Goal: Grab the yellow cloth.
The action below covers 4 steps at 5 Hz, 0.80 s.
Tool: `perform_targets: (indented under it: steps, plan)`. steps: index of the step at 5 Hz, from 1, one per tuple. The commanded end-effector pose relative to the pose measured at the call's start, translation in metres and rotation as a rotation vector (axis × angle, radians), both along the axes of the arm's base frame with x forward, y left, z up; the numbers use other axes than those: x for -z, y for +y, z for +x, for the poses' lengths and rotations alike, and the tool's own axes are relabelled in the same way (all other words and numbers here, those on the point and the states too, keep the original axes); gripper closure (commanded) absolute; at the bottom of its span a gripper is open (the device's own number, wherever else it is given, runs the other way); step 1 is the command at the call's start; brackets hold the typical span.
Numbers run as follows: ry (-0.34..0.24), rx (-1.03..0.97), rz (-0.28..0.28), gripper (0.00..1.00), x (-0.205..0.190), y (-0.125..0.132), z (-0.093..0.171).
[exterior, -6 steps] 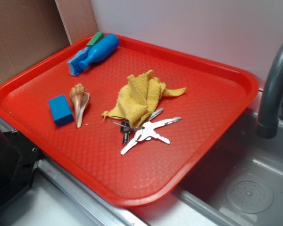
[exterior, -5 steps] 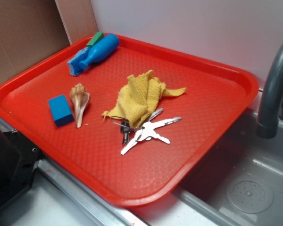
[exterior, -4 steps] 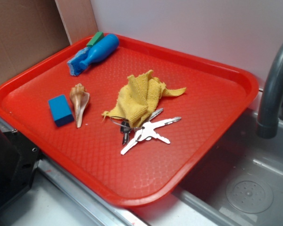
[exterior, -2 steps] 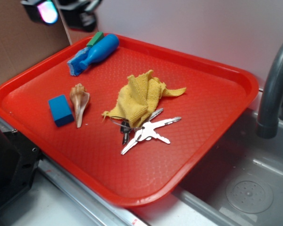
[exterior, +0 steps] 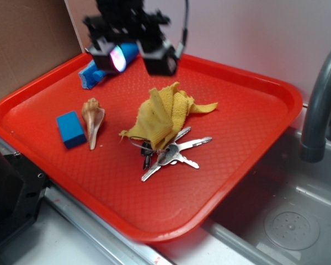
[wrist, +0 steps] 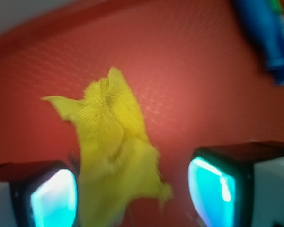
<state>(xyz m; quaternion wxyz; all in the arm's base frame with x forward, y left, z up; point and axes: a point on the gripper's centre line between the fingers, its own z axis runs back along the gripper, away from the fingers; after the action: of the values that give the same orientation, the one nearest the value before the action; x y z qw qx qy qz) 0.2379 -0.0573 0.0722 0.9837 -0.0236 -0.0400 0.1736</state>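
**Hand arriving over the tray, cloth not yet touched**

I'm bringing the hand in fast: a moment ago it was only at the top left corner of the view, and now it's hanging above the red tray, fingers spread open with nothing between them. Reading rightward, the yellow cloth is lying mid-tray, unmoved, its lower corner resting over the keys. I'm judging the descent comes next.

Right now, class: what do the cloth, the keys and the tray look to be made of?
Cloth: soft yellow terry-like fabric, matte, with limp folds. Keys: probably metal, given the silvery shine. Tray: likely moulded plastic, red, with a textured floor and smooth raised rim.
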Motion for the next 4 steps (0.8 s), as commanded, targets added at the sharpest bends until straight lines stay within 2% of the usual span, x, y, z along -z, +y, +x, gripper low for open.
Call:
perform_targets:
  steps: [1,2,4]
  plan:
    - [0.065,-0.027,0.022,1.00,0.052,0.010,0.027]
    - [0.056,0.018,0.003,1.00,0.027,0.015,0.024]
    - [-0.067,0.192,0.044,1.00,-0.074,0.062,0.006]
